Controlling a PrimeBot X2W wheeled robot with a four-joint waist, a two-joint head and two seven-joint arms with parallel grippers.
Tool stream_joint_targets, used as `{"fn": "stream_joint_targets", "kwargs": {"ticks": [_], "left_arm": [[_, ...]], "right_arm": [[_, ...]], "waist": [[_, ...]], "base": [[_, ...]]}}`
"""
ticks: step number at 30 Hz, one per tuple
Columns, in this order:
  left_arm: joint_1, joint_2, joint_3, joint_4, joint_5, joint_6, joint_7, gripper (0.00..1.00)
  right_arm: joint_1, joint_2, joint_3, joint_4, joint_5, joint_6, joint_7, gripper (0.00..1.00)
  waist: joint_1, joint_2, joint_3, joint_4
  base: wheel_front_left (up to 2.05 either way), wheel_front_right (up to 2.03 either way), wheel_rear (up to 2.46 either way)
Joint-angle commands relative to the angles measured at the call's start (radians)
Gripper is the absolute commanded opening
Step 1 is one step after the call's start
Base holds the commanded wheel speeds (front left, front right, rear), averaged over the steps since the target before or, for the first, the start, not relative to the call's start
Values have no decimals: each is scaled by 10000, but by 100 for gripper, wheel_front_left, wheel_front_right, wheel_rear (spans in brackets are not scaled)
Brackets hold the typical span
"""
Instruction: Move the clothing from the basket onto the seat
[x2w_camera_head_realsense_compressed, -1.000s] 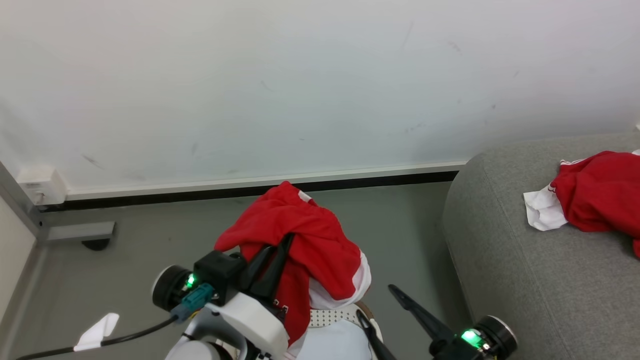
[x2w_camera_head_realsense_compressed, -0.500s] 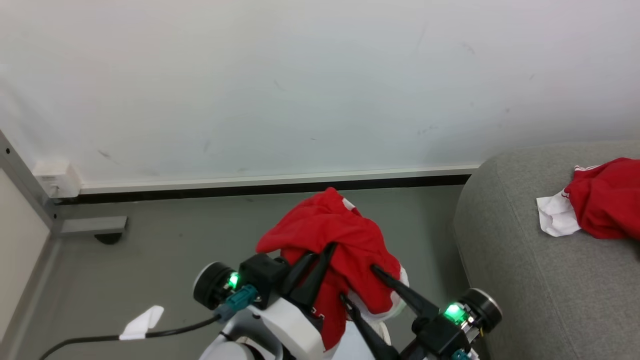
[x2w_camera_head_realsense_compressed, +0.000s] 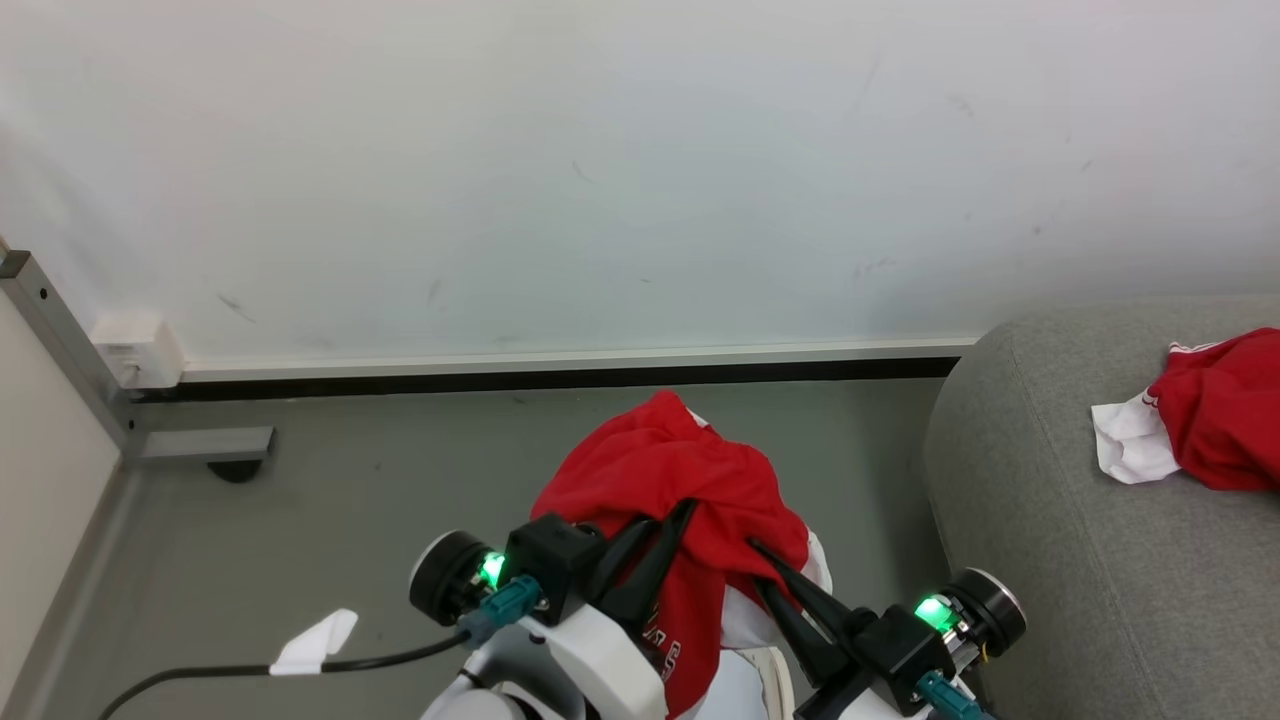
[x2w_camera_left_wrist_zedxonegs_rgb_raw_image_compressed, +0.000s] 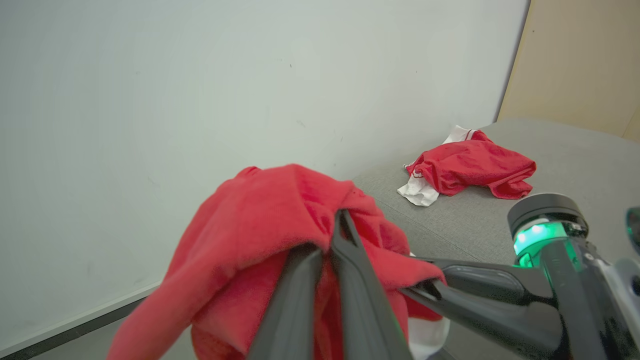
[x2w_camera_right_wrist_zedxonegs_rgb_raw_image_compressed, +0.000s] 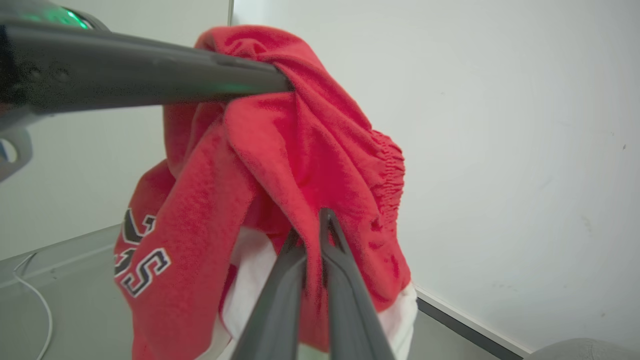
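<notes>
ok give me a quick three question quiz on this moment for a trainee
1. True or false: the left pincer is shut on the raised red garment.
2. Where does the other red garment lie: A floor, B sofa, C basket?
3. What does the right pincer grip?
Key: 1 true; 2 B; 3 the raised red garment.

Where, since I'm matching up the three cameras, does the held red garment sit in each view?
Head view: the held red garment is at bottom centre.
Left wrist view: it is at lower centre-left.
Right wrist view: it hangs centre-left, with its lettering at lower left.
Shared landmark: the dark baseboard under the white wall.
</notes>
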Motion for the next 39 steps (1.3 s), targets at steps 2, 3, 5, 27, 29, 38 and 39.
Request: {"fn": "stream_joint_targets", "kwargs": {"ticks": [2, 3, 5, 27, 29, 38, 39], "left_arm": [[-44, 73, -5, 15, -32, 32, 15, 0], [-37, 83, -9, 22, -45, 48, 14, 0], [-19, 99, -5, 38, -68, 76, 19, 0], [97, 208, 15, 424, -196, 371, -216, 100], [92, 216, 9, 442, -211, 380, -231, 100], [9, 240, 14, 482, -276, 439, -275, 100], [4, 238, 6, 479, -284, 430, -282, 100]], "right_arm": [[-173, -35, 2, 54, 153, -26, 11, 0], [-165, -36, -1, 61, 216, -26, 11, 0], [-159, -38, -70, 7, 393, -26, 11, 0], [-366, -35, -1935, -844, 2338, -24, 8, 0], [-371, -33, -2196, -900, 2263, -24, 8, 0], [-493, -27, -3182, -1157, 2064, -24, 10, 0], [-513, -29, -3284, -1192, 2068, -24, 8, 0]], "waist": [[0, 0, 9, -17], [0, 0, 13, -27], [0, 0, 23, -54], [0, 0, 212, -1146], [0, 0, 228, -1341], [0, 0, 365, -2536], [0, 0, 392, -2680]], "base": [[0, 0, 0], [0, 0, 0], [0, 0, 0], [0, 0, 0], [0, 0, 0], [0, 0, 0], [0, 0, 0]]}}
